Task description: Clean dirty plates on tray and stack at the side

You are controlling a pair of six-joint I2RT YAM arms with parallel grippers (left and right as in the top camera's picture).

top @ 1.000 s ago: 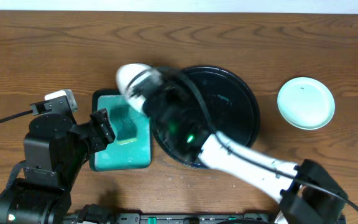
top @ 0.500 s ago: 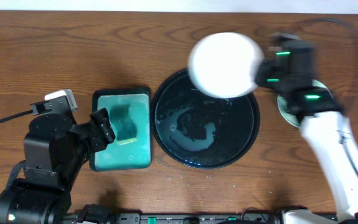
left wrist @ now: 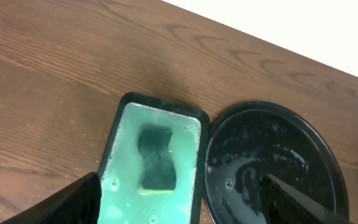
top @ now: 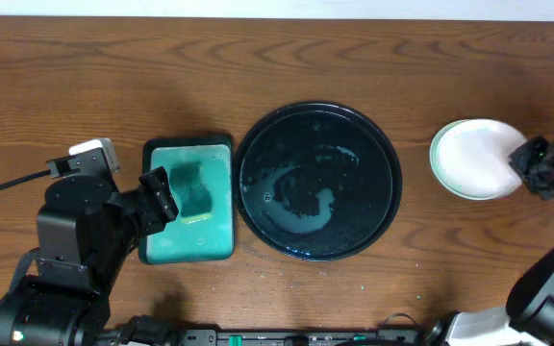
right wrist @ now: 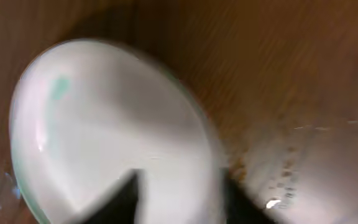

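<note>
I see the plates (top: 469, 159) resting just left of my right jaws, parked off the tray (top: 258, 130) for stacking — grip lost in blur, can't tell. Left jaws gape empty above the sponge (left wrist: 156, 158).

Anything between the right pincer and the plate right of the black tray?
Nothing visible. The right pincer sits at the right rim of the plate; it lies on the other plate, apart from the tray. Wrist view too blurred to confirm grip.
</note>
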